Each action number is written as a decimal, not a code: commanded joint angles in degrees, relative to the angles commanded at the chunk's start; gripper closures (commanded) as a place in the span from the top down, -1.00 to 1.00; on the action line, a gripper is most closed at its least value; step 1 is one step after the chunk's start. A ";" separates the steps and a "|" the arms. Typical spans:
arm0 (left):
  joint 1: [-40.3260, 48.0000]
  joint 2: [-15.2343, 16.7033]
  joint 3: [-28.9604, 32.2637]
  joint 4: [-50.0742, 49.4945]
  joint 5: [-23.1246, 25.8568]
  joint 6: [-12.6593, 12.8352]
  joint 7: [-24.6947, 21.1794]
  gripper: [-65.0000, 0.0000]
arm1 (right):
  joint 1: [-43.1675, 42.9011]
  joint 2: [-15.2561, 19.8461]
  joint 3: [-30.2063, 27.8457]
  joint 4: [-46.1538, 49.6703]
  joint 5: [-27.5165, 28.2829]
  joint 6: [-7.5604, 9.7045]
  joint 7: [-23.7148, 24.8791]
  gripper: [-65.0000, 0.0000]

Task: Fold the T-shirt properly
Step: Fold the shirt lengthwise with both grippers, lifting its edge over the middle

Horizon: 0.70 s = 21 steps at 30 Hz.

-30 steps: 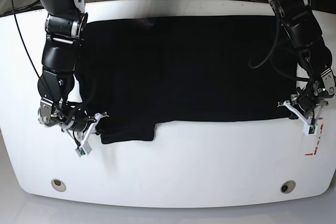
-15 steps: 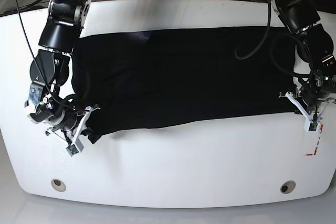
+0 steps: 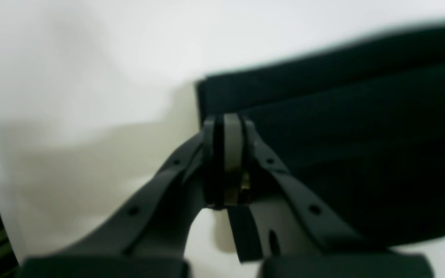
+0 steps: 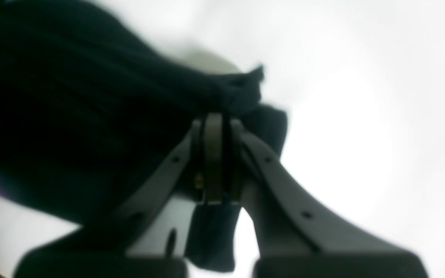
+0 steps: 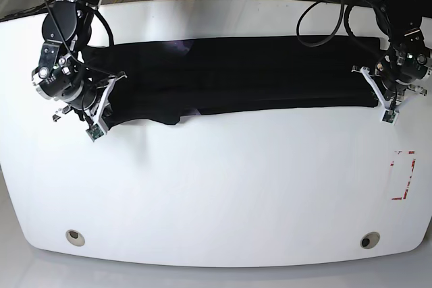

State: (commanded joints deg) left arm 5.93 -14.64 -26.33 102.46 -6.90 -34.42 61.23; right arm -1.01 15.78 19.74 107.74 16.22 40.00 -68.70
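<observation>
Near edge of white table bare apart from two round holes and a red mark toward one side; further back, shirt lying as a long black band across the far half, mostly black up, with purple patches visible toward the right-arm end; near edge of band uneven, with a small flap hanging lower by the right-arm end.

Right tool at that end, on the base view's left: jaws pinched together on a bunched corner of shirt, cloth trapped between the pads and a tail of it hanging below; corner lifted off the table.

Left tool at the opposite end: jaws closed tight on the shirt edge, thin dark layer of fabric clamped between fingers; cloth stretches away from the grip in flat stacked layers, table beside it.

Beyond the table's far edge: cables and floor, blurred.
</observation>
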 joint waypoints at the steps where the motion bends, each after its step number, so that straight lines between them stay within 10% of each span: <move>1: 0.00 0.00 0.00 -0.79 0.00 -0.26 0.00 -0.81 | -0.62 -0.09 0.00 0.00 0.00 0.00 0.00 -1.00; 10: 2.29 -0.44 0.09 -2.73 -0.44 -3.34 0.00 0.45 | -4.92 -1.67 5.01 1.23 1.32 0.00 -0.09 -0.34; 16: 4.04 0.00 0.09 4.66 -0.62 -3.43 0.00 0.56 | -4.66 -1.76 8.00 4.04 9.67 0.00 -2.02 0.39; 21: 3.69 1.76 -0.18 5.63 -5.27 -3.25 0.00 0.56 | -2.99 -4.40 7.47 3.69 13.01 0.00 -2.46 0.45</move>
State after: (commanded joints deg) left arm 9.63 -12.88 -26.51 108.09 -12.18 -37.67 61.23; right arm -4.00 11.38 27.21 111.43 29.23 40.00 -71.16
